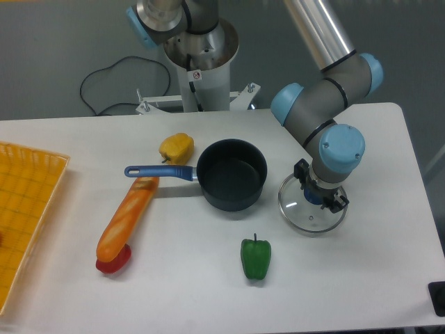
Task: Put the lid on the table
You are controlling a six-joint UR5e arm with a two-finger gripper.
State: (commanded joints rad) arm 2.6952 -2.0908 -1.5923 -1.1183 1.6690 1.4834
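The green pepper (256, 259) lies nearest the camera, left of the gripper (320, 197) and a little forward of it. The gripper points down over the lid (311, 211), which lies flat on the table (375, 278) — its fingers sit at the knob, but whether they clamp it I cannot tell. Just left stands the pot (231, 174), uncovered, handle pointing away. Farther left lie the baguette (128, 216), a red piece (115, 261) under its near end and the tray (24, 212) — behind the pot, a yellow pepper (176, 147).
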